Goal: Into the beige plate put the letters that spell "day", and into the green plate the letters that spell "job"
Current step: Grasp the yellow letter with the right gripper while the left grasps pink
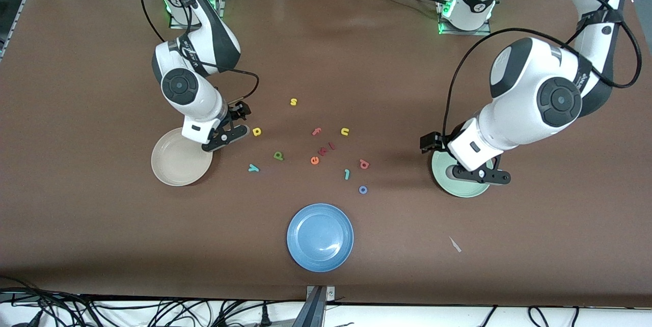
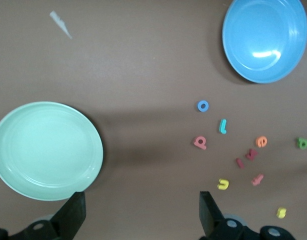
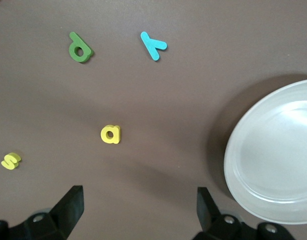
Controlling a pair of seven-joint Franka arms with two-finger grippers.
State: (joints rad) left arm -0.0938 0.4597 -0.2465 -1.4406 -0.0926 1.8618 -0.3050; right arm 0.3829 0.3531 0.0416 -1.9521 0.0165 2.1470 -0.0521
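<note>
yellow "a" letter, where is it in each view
Front view: the yellow "a" lies beside the right pincer, near the beige plate.
Left wrist view: not in it.
Right wrist view: mid-frame.
Shared landmark: the beige plate.

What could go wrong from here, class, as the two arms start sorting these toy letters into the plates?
1. The pinkish-red b lies close to the teal j and blue o; the open left gripper, over the green plate, might nudge one while picking another.
2. The yellow a resembles the yellow s and u; the open right gripper, by the beige plate, might pick wrongly.
</note>
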